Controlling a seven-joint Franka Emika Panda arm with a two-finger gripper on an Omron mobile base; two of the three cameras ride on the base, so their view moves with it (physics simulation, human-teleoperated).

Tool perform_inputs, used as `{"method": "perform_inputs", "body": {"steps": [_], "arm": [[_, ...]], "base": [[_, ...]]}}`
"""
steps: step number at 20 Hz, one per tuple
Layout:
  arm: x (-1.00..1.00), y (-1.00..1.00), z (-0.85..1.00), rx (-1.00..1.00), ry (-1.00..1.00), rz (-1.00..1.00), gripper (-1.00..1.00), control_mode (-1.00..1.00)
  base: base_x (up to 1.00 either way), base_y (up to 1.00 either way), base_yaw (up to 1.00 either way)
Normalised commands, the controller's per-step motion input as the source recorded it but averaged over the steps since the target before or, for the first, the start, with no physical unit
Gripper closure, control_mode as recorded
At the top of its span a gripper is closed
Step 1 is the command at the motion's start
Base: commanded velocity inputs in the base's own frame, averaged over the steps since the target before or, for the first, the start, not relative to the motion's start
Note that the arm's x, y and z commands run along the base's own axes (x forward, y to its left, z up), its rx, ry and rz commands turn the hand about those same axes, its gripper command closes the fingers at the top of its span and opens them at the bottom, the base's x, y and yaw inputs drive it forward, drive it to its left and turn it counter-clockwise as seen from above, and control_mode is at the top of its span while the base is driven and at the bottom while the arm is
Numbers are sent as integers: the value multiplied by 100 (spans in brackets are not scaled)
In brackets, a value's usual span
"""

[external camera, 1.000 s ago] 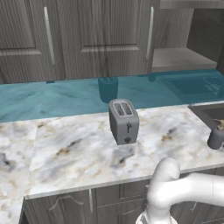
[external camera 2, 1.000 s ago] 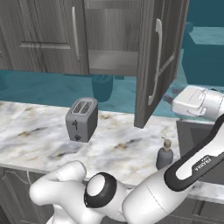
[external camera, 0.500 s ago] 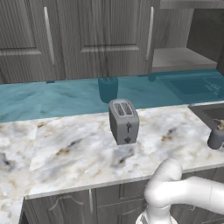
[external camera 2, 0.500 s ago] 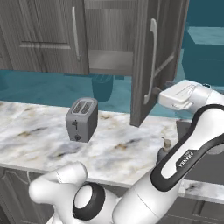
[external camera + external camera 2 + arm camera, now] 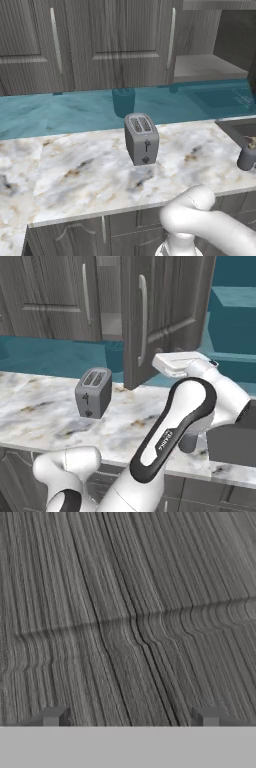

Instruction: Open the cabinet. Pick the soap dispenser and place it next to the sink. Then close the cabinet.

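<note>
Pincer [image 5: 130, 717] wide open, empty, close against cabinet [image 5: 130, 612] door.

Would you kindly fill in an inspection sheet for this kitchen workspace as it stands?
Surface: white-and-brown marble worktop.
Job's things: cabinet door partly open; soap dispenser stands on the worktop beside the sink.
Clutter: grey two-slot toaster upright mid-worktop.
Grippers: gripper open, fingertips close to a wood-grain panel, holding nothing.
Cables: nothing seen.
Surroundings: teal backsplash, grey base units below.
</note>
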Motion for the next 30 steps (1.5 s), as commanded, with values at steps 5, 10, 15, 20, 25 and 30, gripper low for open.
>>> {"method": "perform_inputs", "body": {"steps": [5,10,15,20,25,30], "arm": [[25,71,47,0,4,-11,-100,-100],[27,47,35,-5,10,-4,-100,-100],[26,14,36,-10,13,0,-100,-100],[14,11,17,-7,7,-1,-100,-100],[18,17,13,-3,0,-1,-100,-100],[35,28,0,0,0,0,-100,-100]], "base": [[0,0,0],[0,0,0],[0,0,0],[0,0,0],[0,0,0],[0,0,0]]}}
